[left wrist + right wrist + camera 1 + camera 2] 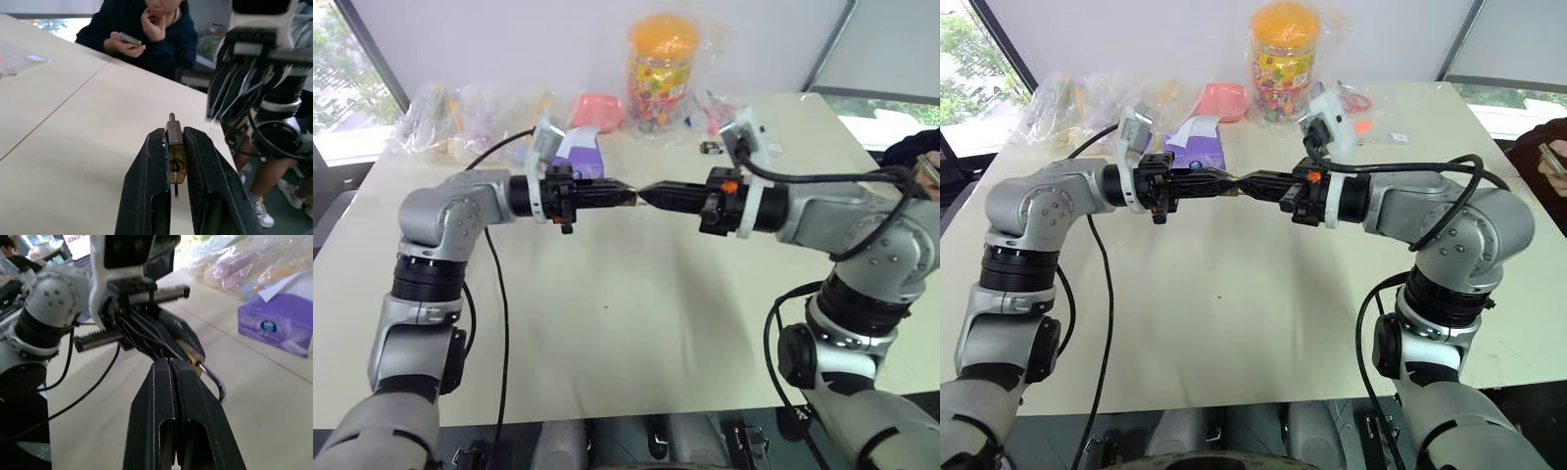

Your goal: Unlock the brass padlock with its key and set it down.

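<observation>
Brass glinted between two black fingers [156, 186]: the left gripper [625, 196], held above the middle of the cream table [636, 333], was clamped on the small golden-brass rectangular padlock [175, 149]. A thin silvery metal key [175, 182] stuck out of the lock's near end, and its silver U-shaped shackle [216, 383] curved out of the far end, swung clear of the body. The right gripper [646, 196] met the left one tip to tip over the table, its black fingers pressed flat together with nothing between them, right beside the shackle. Farther back on the table stood a purple tissue box [1197, 153], a clear jar with an orange lid [1281, 61] and clear plastic bags [460, 116]. At the table's right edge sat a person in dark clothes [146, 36].
</observation>
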